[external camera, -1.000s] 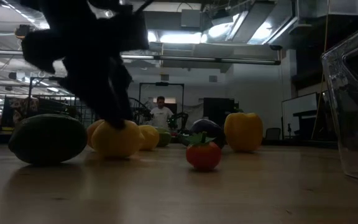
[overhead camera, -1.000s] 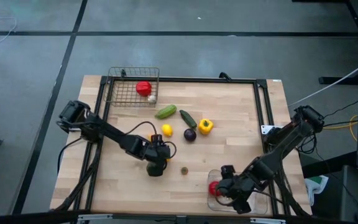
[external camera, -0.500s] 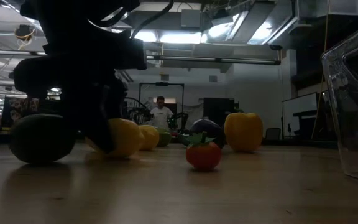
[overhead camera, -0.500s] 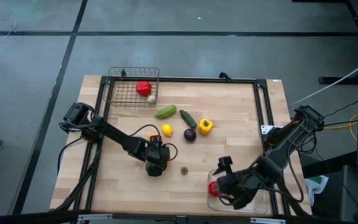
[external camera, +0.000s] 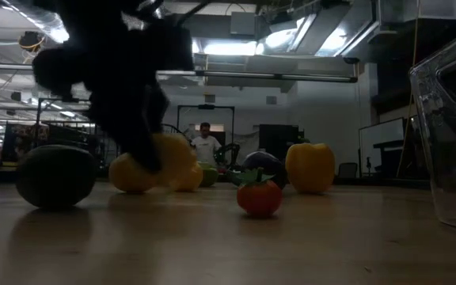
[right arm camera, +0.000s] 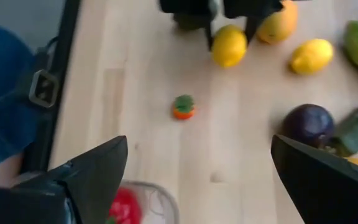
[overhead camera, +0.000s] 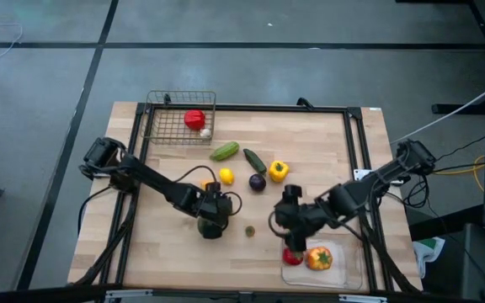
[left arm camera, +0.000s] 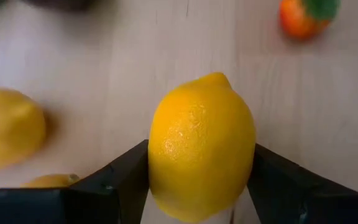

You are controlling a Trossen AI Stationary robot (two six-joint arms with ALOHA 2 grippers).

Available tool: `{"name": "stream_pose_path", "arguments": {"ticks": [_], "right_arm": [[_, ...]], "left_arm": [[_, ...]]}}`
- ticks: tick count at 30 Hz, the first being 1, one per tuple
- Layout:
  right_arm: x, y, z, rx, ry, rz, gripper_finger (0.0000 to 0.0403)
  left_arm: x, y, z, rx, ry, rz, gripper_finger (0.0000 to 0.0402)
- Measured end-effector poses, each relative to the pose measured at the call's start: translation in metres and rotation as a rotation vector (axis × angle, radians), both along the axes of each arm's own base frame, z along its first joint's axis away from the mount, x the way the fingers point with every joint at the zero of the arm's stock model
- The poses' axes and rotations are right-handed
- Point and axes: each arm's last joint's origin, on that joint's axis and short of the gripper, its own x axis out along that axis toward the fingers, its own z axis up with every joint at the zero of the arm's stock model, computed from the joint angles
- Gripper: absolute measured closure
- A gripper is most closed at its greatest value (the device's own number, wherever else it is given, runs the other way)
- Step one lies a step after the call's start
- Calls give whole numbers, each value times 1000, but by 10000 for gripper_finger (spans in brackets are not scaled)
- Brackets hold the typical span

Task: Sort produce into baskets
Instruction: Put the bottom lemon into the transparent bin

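**Left pincer: lemon held; right pincer: spread, nothing held**

Left pincer (left arm camera: 197, 186) is clamped on a yellow lemon (left arm camera: 202, 146) near the tabletop (overhead camera: 327, 151) centre. Right pincer (right arm camera: 197, 180) is held wide apart, nothing gripped, beside the clear tray (overhead camera: 348, 273), in which a red fruit (overhead camera: 292, 256) and an orange one (overhead camera: 319, 258) are lodged. The wire basket (overhead camera: 180, 118) is stationed at the far-left corner.

Both arms are dark, jointed, with thin black cables looping alongside; each ends in two flat, wedge-shaped black fingers (right arm camera: 92, 180).
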Motion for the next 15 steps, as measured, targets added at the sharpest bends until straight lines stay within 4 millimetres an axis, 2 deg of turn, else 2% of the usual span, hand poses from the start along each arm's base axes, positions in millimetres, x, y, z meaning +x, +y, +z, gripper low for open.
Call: {"name": "stream_pose_path", "arguments": {"ticks": [4,7,15], "right_arm": [[6,-11,0,-8,-2,-27,10],[9,-16,0,-24,-4,-20,10],[11,-19,0,-54,-9,10,10]], "left_arm": [[-2,12,29,-6,-39,20,175],[-10,29,56,-4,-81,43,176],[-55,99,129,144,-240,255,171]]}}
